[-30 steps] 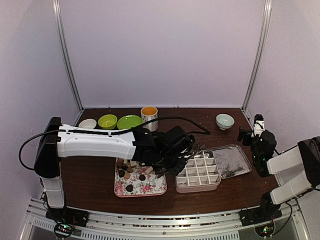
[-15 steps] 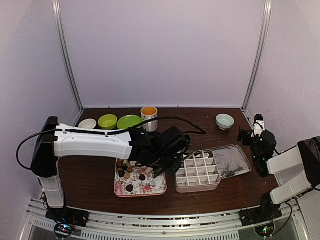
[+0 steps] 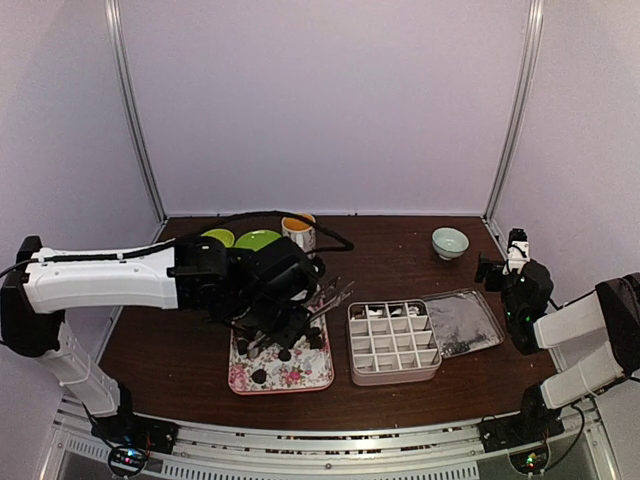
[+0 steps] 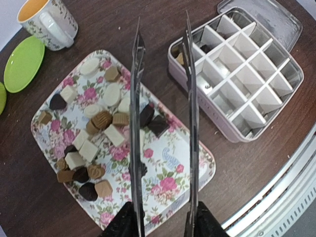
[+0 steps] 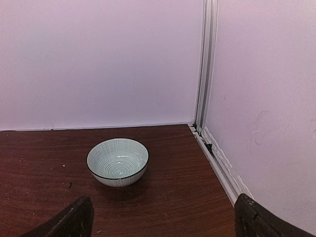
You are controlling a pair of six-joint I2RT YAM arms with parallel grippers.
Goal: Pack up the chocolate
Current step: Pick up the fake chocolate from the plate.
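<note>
Judging by the divided box (image 4: 197,112), packing has barely begun: a couple of its cells seem to hold a piece, while nearly all the chocolate (image 4: 102,119) lies on the floral tray (image 4: 170,183) just beside it. The left gripper (image 4: 163,223) clamps the metal tongs (image 4: 190,98), their blades apart and empty above the tray; the right gripper (image 5: 163,210) hangs wide open near a bowl (image 5: 117,161).

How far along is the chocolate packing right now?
Barely started: only a couple of pieces sit in the divided box. The left pincer holds tongs, empty, over the floral tray. Most chocolate lies there unpacked; the right pincer is idle.
</note>
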